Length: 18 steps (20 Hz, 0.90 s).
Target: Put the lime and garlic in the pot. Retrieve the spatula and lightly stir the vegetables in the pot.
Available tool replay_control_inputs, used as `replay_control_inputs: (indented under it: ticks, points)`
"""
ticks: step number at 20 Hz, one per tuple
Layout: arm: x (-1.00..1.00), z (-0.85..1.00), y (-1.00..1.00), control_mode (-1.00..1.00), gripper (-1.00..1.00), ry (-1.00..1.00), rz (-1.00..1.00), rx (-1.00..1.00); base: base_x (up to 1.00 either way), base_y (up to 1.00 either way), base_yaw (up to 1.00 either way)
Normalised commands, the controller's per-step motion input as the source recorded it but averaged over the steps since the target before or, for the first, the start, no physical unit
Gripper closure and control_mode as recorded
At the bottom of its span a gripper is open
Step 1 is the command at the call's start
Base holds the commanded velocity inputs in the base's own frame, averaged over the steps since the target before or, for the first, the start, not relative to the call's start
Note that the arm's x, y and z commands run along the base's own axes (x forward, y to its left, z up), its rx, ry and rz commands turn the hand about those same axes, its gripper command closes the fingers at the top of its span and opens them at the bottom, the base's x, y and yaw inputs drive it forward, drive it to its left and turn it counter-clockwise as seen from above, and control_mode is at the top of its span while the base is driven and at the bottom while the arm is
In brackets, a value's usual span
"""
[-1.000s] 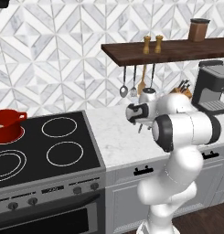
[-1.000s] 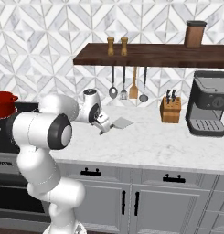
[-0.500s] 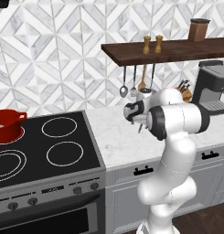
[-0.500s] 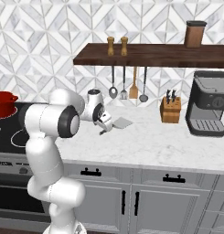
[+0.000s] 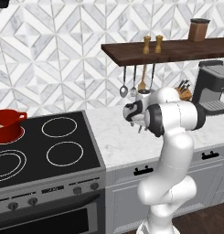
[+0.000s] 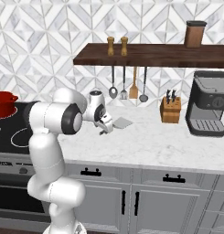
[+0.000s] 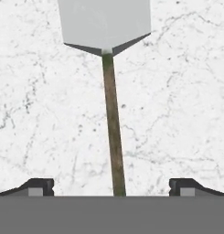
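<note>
The spatula (image 7: 113,132) lies flat on the white marble counter (image 6: 150,141). Its thin brown handle runs down between my fingertips (image 7: 40,186) and its pale grey blade (image 6: 123,122) points away from me. My gripper (image 7: 112,187) hangs open just above the handle's near end, one jaw on each side, touching nothing. From the base it shows as the dark hand (image 5: 137,125) (image 6: 103,130) held low over the counter right of the stove. The red pot (image 5: 6,125) (image 6: 3,104) stands on the stove's far-left burner. The garlic shows in the pot; the lime is out of view.
A black stove top (image 5: 45,146) with ring burners fills the left. Spoons and a wooden turner (image 6: 127,87) hang under the dark shelf (image 6: 150,55) just behind the gripper. A knife block (image 6: 170,111) and a coffee machine (image 6: 209,109) stand at the right.
The arm's elbow has swung up and stands straighter over its base. The hand has hardly shifted above the spatula, and the jaws have stayed open.
</note>
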Motion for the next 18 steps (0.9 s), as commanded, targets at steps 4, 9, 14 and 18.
replay_control_inputs:
  ticks: [4,9,14,18]
  points:
    - [-0.06,-0.14,0.0,-1.0,-1.0,0.0,-0.01,0.0,0.0,0.0,0.0]
    - [0.04,-0.16,0.0,-1.0,-1.0,0.01,-0.02,0.01,0.0,0.0,0.0]
    - [0.08,-0.12,0.0,-1.0,-1.0,0.03,-0.02,0.02,0.0,0.0,0.0]
    - [0.0,-0.08,0.0,-1.0,-1.0,0.04,-0.02,0.03,0.0,0.0,0.0]
